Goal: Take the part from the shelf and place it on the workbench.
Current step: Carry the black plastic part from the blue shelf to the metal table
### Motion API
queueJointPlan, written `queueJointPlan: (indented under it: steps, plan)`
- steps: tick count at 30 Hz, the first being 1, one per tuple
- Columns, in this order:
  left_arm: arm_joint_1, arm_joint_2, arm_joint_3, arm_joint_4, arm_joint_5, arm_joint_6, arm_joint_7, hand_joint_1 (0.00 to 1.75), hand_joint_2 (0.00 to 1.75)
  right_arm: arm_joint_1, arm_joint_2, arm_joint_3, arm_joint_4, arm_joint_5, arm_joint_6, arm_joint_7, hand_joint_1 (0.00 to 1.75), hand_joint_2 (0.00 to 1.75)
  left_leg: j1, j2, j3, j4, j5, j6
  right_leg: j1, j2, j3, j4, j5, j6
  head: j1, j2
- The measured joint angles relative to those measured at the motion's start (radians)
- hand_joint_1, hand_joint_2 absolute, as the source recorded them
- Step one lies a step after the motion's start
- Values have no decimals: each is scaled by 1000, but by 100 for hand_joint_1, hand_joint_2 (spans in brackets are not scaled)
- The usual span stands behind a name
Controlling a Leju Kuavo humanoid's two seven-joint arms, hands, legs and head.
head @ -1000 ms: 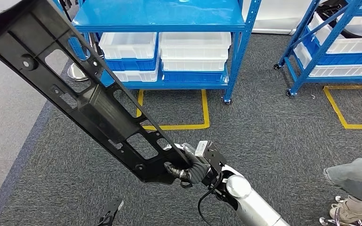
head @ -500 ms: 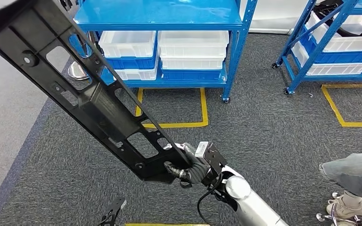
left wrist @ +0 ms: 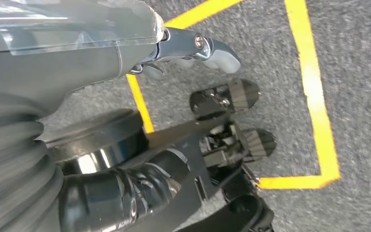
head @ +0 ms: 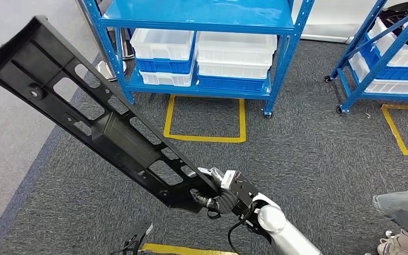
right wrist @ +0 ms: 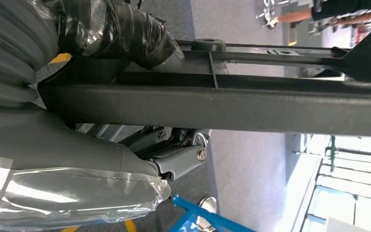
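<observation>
- A long black part (head: 101, 119), ribbed and pierced with cut-outs, is held at its near end by the right hand (head: 212, 194); the fingers are wrapped tight around that end.
- The part is carried clear of the floor, tilted, and runs from the hand away to the far left.
- In the right wrist view the same part (right wrist: 251, 104) is seen as a dark bar across the hand (right wrist: 125, 43), with a thick taped finger laid over its edge.
- The left hand (left wrist: 207, 104) is seen above grey carpet (left wrist: 270, 53) marked with yellow tape (left wrist: 314, 87); nothing is held, and the fingers are spread apart.
- A blue shelf (head: 276, 64) stands at the far side, with white and blue bins (head: 234, 61) stacked on its lower level.
- A second blue shelf (head: 374, 58) is seen at the far right.
- A person's trouser leg (head: 404, 210) and shoe (head: 401, 245) are seen at the near right.
</observation>
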Motion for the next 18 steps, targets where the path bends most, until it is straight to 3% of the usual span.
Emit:
queueJointPlan:
  steps: [1, 3, 6, 8, 9, 10, 12, 14, 16, 18]
  plan:
    - [2, 0, -3, -1, 3, -4, -10, 0, 175, 0, 0, -1, -2, 1, 3, -1, 175, 175, 1, -5, -3, -1, 2, -6, -1, -9, 0, -2, 2, -6, 0, 0]
    - [6, 0, -8, -1, 8, -10, -26, 0, 175, 1, 0, -1, -7, 2, 5, 0, 175, 175, 1, 12, -15, 21, -15, -16, -3, -27, 3, -11, 7, -19, -3, 0]
    - [9, 0, -12, -3, 13, -14, -35, 0, 175, 4, 0, -1, -19, -1, 6, 7, 175, 175, 1, 59, -89, 181, -104, -26, 0, -61, 3, -15, 9, -32, -8, 0]
    - [13, -1, -14, -4, 15, -13, -35, 0, 175, 7, -1, -1, -27, -3, 6, 15, 175, 175, 1, 68, -130, 274, -134, -28, 4, -84, 1, -15, 8, -34, -8, 0]
    - [15, -1, -15, -5, 16, -12, -35, 0, 175, 9, -1, -1, -30, -3, 7, 19, 175, 175, 1, 70, -127, 272, -122, -26, 6, -95, 1, -14, 8, -35, -8, 0]
    - [17, -1, -16, -6, 16, -12, -35, 0, 175, 10, -1, -1, -33, -3, 7, 21, 175, 175, 0, 75, -104, 230, -94, -23, 8, -105, 2, -14, 7, -35, -8, 0]
    - [18, -1, -17, -9, 16, -8, -33, 0, 175, 11, -1, -1, -41, -4, 7, 23, 175, 175, -7, 111, -30, 89, -34, -11, 13, -123, 4, -13, 6, -34, -8, 0]
    - [15, 0, -17, -8, 20, 8, -20, 0, 175, 11, -2, -1, -48, -10, 11, 20, 175, 175, -16, 139, 11, 4, -11, 0, 19, -139, 5, -12, 5, -28, -8, 0]
    - [15, 2, -16, 16, 28, 21, -2, 0, 175, 11, -5, 0, -52, -23, 18, 17, 175, 175, -18, 126, 11, -5, -8, 8, 22, -157, 7, -13, 5, -20, -7, 0]
    - [18, 5, -15, 53, 34, 18, 6, 0, 175, 12, -8, 2, -60, -33, 19, 18, 175, 175, -12, 108, 12, -13, 1, 18, 18, -140, 4, -1, -9, -8, -7, 0]
